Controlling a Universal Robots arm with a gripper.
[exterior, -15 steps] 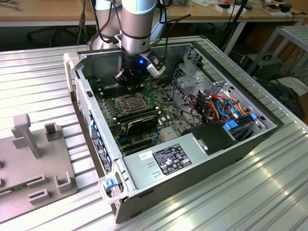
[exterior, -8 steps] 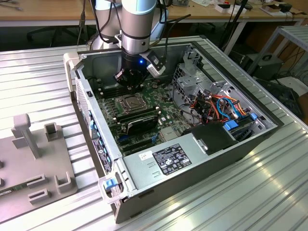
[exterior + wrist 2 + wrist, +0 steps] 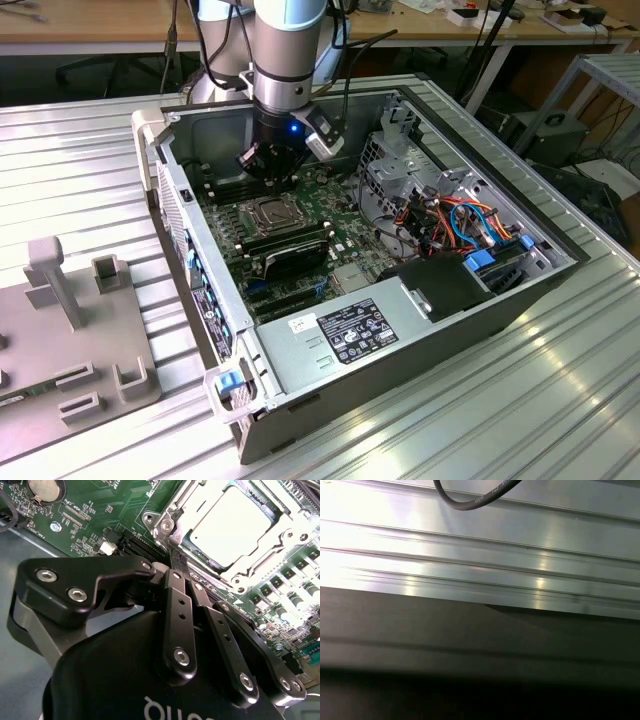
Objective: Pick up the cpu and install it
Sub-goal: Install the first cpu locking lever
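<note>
A ribbed aluminium table (image 3: 560, 400) carries an open computer case (image 3: 400, 350) and, at the exterior view's left, a grey fixture block (image 3: 70, 350)

Arm (image 3: 285, 40) reaching straight down, end effector (image 3: 176, 566) fingers pressed together, empty

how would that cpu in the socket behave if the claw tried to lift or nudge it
The cpu looks like a thin flat square with a smooth, shiny metal lid, so it is probably stiff, light and slippery. It lies flat inside the socket frame, so a nudge would likely be stopped by the frame. The claw sits beside that frame, fingers together.
</note>
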